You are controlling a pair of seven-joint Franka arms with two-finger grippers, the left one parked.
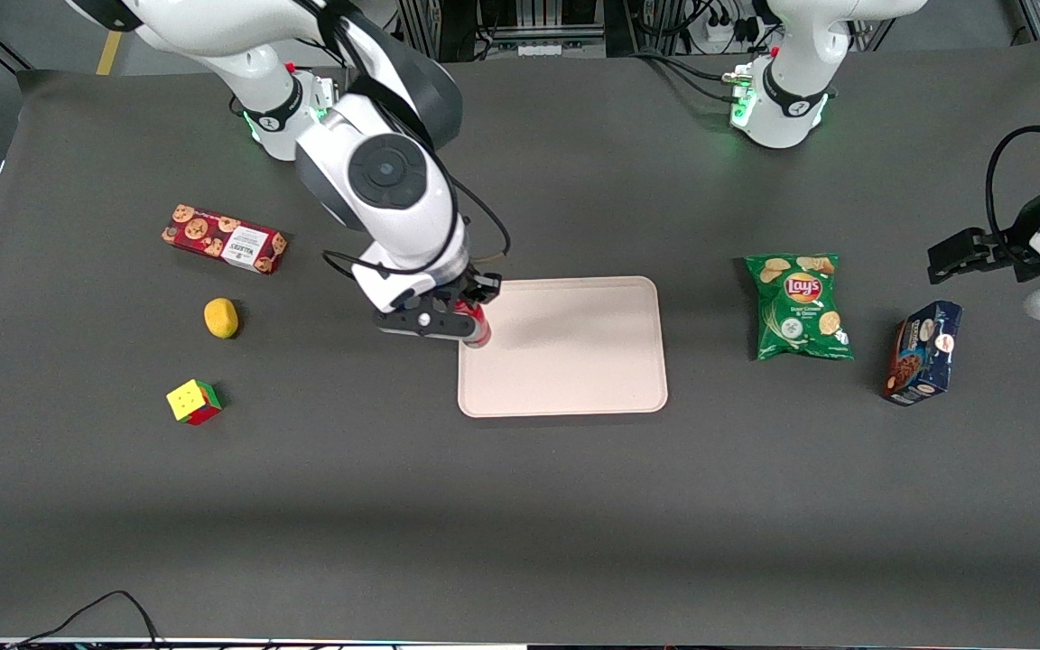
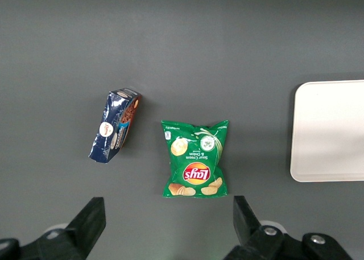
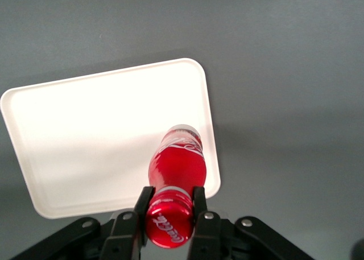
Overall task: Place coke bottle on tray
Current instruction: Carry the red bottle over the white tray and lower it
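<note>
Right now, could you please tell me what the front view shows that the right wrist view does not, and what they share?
Only the front view shows the cookie box, lemon, puzzle cube, chips bag and blue box, all on the table apart from the tray.

Only the right wrist view shows the bottle's red cap clamped between the fingers and its white lettering.

Both show the end effector holding the coke bottle over the tray at the edge toward the working arm's end.
</note>
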